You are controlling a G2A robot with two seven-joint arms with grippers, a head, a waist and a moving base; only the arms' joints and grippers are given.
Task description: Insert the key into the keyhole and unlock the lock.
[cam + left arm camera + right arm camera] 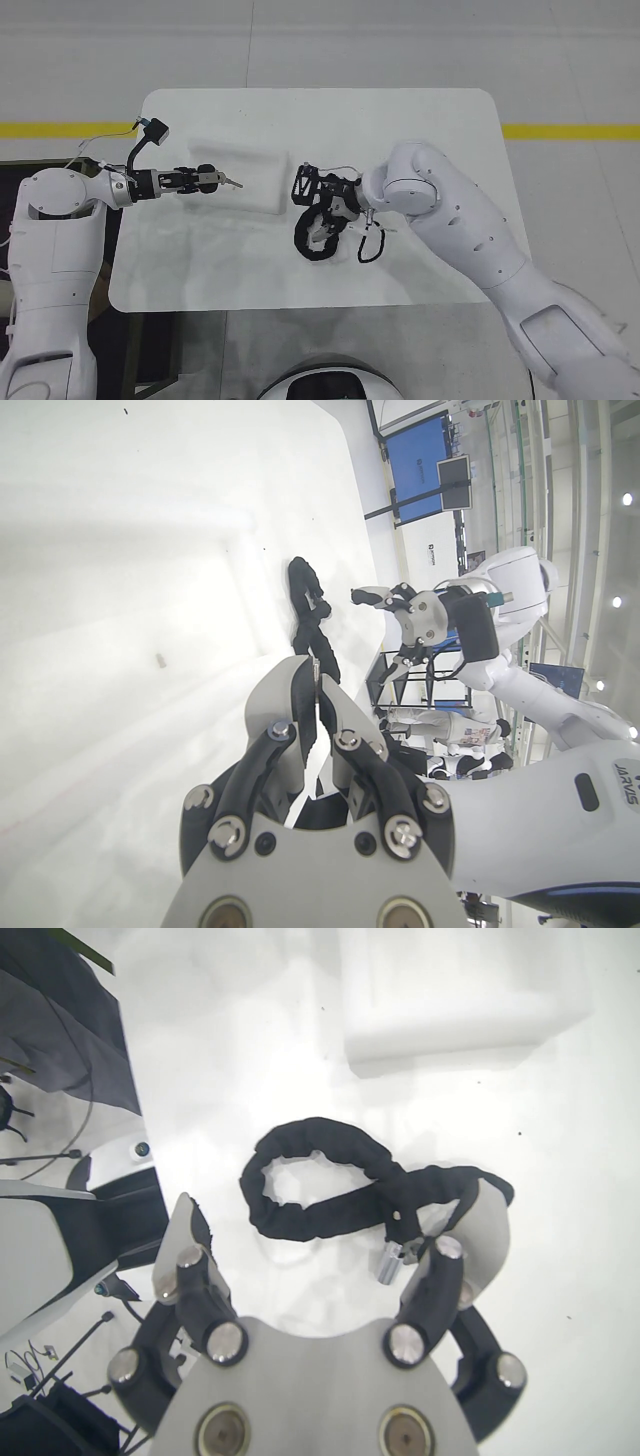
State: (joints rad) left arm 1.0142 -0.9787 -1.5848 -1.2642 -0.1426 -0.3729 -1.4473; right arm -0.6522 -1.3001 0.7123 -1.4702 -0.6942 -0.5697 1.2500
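Right wrist view: blk looped lock [350, 1138], silver cyl [389, 1268].

A white table [440, 110] with rounded corners carries a low white foam pad [262, 160] lying flat near its middle. Just beside the pad, on the side toward the robot, a black fabric-sleeved chain lock [320, 1223] lies looped on the bare surface, its silver cylinder [389, 1267] resting on the tabletop.
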